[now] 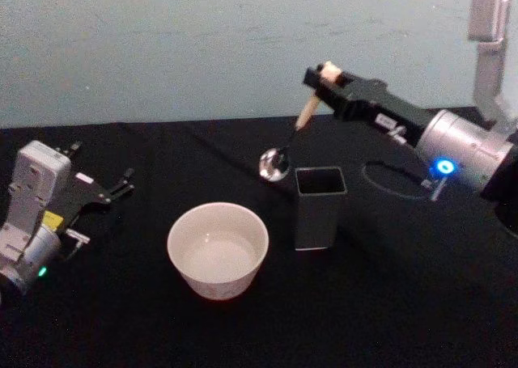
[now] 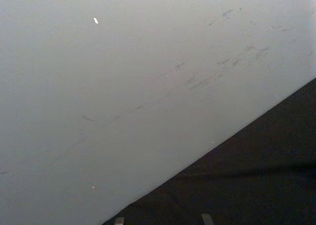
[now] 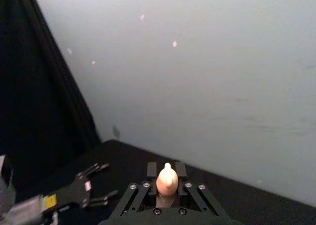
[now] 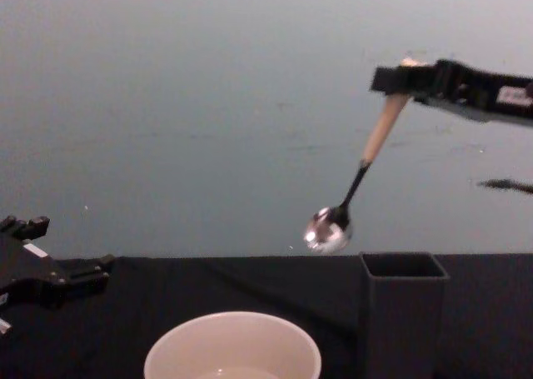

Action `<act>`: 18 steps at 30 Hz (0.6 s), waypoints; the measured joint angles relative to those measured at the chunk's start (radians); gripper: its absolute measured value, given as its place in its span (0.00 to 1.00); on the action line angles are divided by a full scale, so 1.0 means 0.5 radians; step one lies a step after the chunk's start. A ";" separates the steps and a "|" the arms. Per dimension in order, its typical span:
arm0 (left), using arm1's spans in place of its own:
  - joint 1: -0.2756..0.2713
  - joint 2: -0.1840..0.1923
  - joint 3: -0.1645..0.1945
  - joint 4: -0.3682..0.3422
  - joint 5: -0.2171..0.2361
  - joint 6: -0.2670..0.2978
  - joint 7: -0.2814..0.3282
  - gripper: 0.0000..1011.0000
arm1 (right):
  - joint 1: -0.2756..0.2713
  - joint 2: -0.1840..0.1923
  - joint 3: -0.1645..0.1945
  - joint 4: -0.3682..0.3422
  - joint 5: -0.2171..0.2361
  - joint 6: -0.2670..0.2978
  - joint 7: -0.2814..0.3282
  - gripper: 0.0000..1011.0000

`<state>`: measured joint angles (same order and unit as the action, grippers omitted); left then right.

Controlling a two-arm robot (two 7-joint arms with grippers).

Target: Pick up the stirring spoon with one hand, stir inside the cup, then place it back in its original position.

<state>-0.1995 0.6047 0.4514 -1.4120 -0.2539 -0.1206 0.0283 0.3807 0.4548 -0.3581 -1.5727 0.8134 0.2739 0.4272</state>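
Observation:
My right gripper (image 1: 325, 77) is shut on the beige handle of the stirring spoon (image 1: 305, 111), holding it in the air. The spoon hangs tilted, and its shiny bowl (image 1: 274, 164) sits just left of the top of the dark grey square holder (image 1: 317, 210). The chest view shows the spoon (image 4: 379, 137) above and left of the holder (image 4: 402, 316), clear of its rim. The cream cup (image 1: 215, 281) stands on the black table to the holder's left, below the spoon. In the right wrist view the handle's top (image 3: 167, 180) pokes up between the fingers. My left gripper (image 1: 101, 166) rests open at the table's left.
A black cloth covers the table (image 1: 388, 303), with a pale wall behind it. A dark cable loop (image 1: 388, 178) lies right of the holder. The cup (image 4: 233, 350) sits between my left gripper (image 4: 75, 246) and the holder.

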 joint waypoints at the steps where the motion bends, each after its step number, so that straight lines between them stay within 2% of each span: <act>1: 0.000 0.000 0.000 0.000 0.000 0.000 0.000 0.99 | 0.005 -0.003 -0.033 0.007 -0.005 -0.003 0.008 0.21; 6: 0.000 0.000 0.000 0.000 0.000 0.000 0.000 0.99 | 0.014 -0.007 -0.142 0.031 -0.057 -0.036 0.040 0.21; 9: 0.000 0.000 0.000 0.000 0.000 0.000 0.000 0.99 | 0.016 -0.005 -0.233 0.048 -0.111 -0.066 0.062 0.21; 10: 0.000 0.000 0.000 0.000 0.000 0.000 0.000 0.99 | 0.016 -0.005 -0.233 0.048 -0.111 -0.066 0.062 0.21; 12: 0.000 0.000 0.000 0.000 0.000 0.000 0.000 0.99 | 0.016 0.002 -0.308 0.061 -0.170 -0.112 0.077 0.21; 13: 0.000 0.000 0.000 0.000 0.000 0.000 0.000 0.99 | 0.016 0.002 -0.308 0.061 -0.170 -0.112 0.077 0.21; 15: 0.000 0.000 0.000 0.000 0.000 0.000 0.000 0.99 | 0.016 0.006 -0.367 0.078 -0.230 -0.158 0.091 0.21; 18: 0.000 0.000 0.000 0.000 0.000 0.000 0.000 0.99 | 0.013 0.006 -0.399 0.091 -0.262 -0.176 0.100 0.21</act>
<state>-0.1995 0.6047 0.4514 -1.4120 -0.2539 -0.1205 0.0282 0.3874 0.4578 -0.5574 -1.5273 0.6825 0.1861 0.4771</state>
